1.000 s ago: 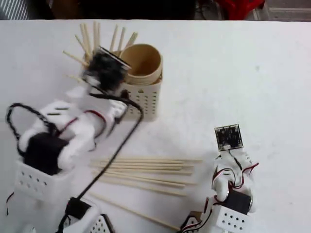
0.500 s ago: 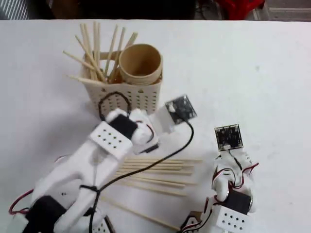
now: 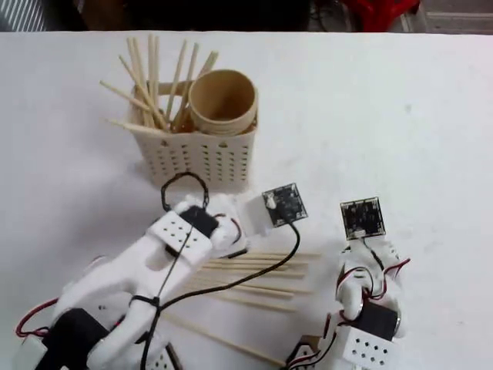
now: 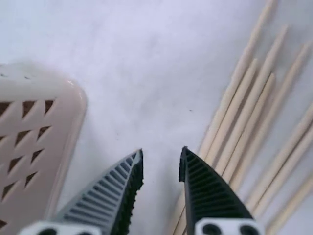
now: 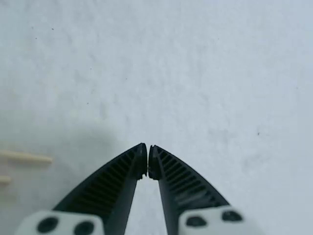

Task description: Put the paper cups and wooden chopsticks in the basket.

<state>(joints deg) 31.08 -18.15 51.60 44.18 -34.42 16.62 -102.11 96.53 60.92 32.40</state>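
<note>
Left pincer [image 4: 160, 159] hangs narrowly parted and empty, between the basket [image 4: 34, 127] and the loose chopsticks [image 4: 247, 125] on the table [image 4: 146, 54]. I should spread wider, settle over one stick's middle, and close squarely across it so it won't pivot or drag its neighbours.

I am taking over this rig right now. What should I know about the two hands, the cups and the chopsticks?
Left hand: open, empty, over the table between the basket and the loose chopsticks.
Right hand: shut, empty, over bare table near the ends of the loose chopsticks.
Done: the paper cups stand in the basket, with a bunch of chopsticks beside them.
Left: the loose chopsticks lying on the table, plus a single chopstick lying apart, nearer the arm bases.
</note>
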